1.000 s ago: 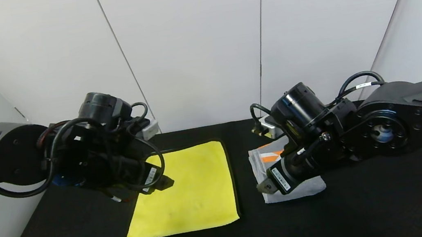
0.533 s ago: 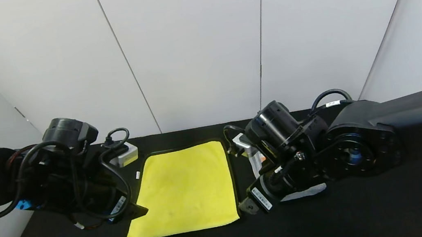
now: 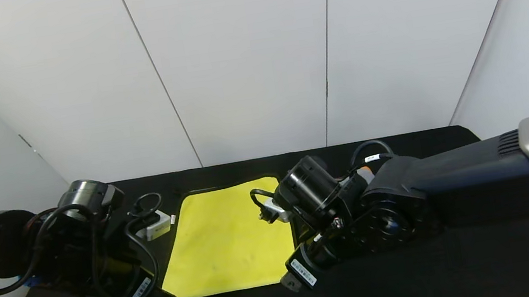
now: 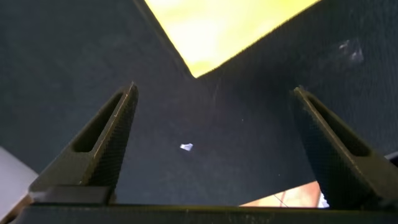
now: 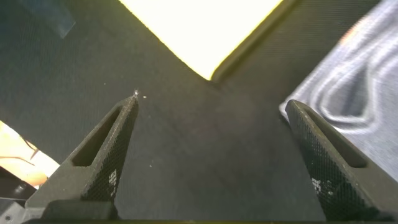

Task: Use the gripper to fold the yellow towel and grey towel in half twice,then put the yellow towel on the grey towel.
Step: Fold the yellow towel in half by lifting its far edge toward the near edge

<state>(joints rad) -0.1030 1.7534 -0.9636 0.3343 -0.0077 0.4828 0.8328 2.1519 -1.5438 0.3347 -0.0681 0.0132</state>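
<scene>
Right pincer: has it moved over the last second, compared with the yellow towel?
Yes. The right pincer has swung from over the grey towel toward the robot's left and nearer, now open at the yellow towel's near right corner.

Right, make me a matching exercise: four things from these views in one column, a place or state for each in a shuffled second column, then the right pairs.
1. yellow towel
2. grey towel
3. left end effector
4. right end effector

A. open, at the yellow towel's near left corner
B. mostly hidden behind the right arm in the head view
C. spread flat on the black table
D. open, at the yellow towel's near right corner

Pairs: 1-C, 2-B, 3-A, 4-D
</scene>
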